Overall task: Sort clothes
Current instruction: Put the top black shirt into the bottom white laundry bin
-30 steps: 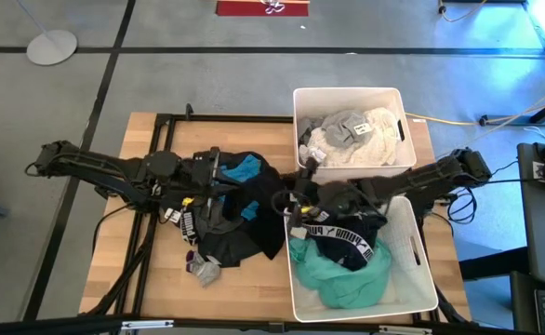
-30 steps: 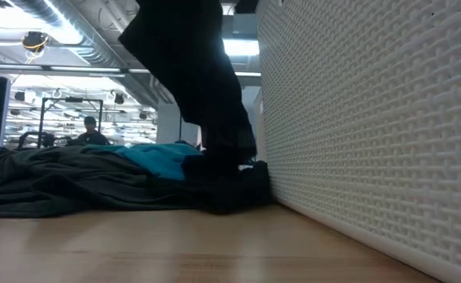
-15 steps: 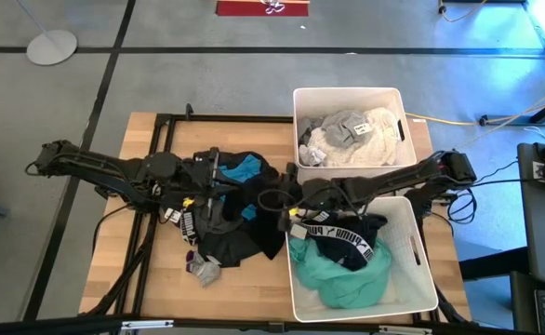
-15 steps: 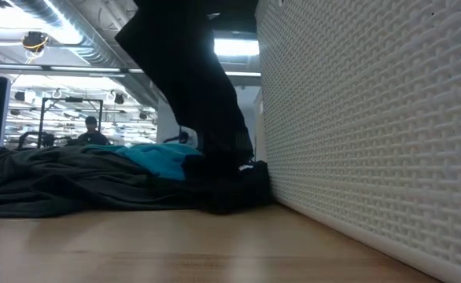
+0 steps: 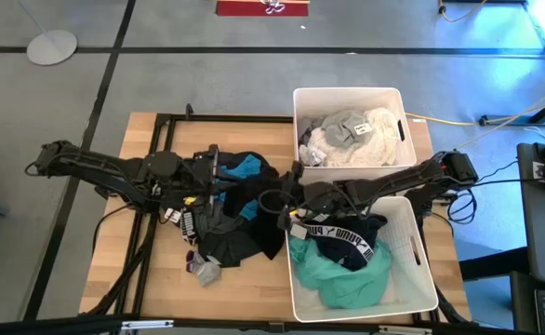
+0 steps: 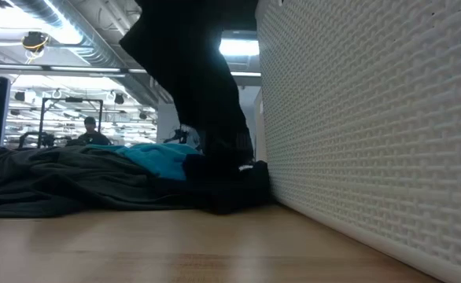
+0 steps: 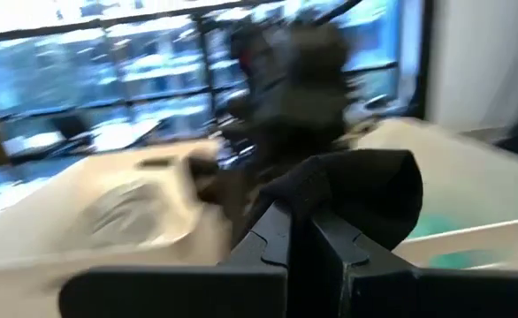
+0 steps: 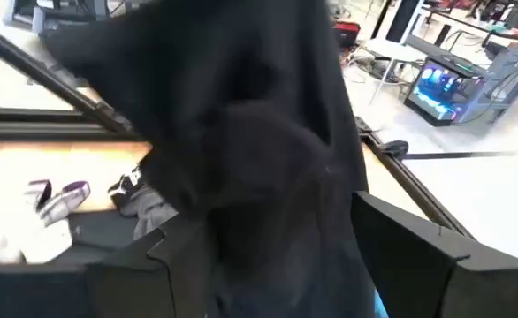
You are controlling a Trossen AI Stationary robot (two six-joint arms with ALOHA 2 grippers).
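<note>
A pile of dark grey, black and teal clothes (image 5: 224, 219) lies on the table's middle. My left gripper (image 5: 224, 178) is shut on a black garment (image 6: 191, 86) lifted out of the pile. It hangs as a dark column, and its lower end (image 6: 232, 185) rests on the pile beside the near bin's wall (image 6: 356, 134). My right gripper (image 8: 281, 237) stands open at this garment (image 8: 250, 132), one finger (image 8: 163, 243) on each side of the cloth. My left gripper pinches a bunched fold of the black garment (image 7: 347, 190) between its two fingertips. The fingers lie level and point toward the table's right. The cloth hangs below them with its lower end on the pile. My right gripper stands around the hanging cloth; whether its fingers touch it, I cannot tell.
Two white bins stand at the table's right. The far bin (image 5: 300, 102) holds white, cream and grey pieces; the near bin (image 5: 423, 279) holds teal and navy ones. A grey sock (image 5: 202, 269) lies near the front edge. Bare wood shows at the table's left.
My right gripper has gone toward the table's left and a little down, up to the hanging black garment, and is still moving. Its fingers have stayed open. The left gripper has kept the garment raised in the same place.
</note>
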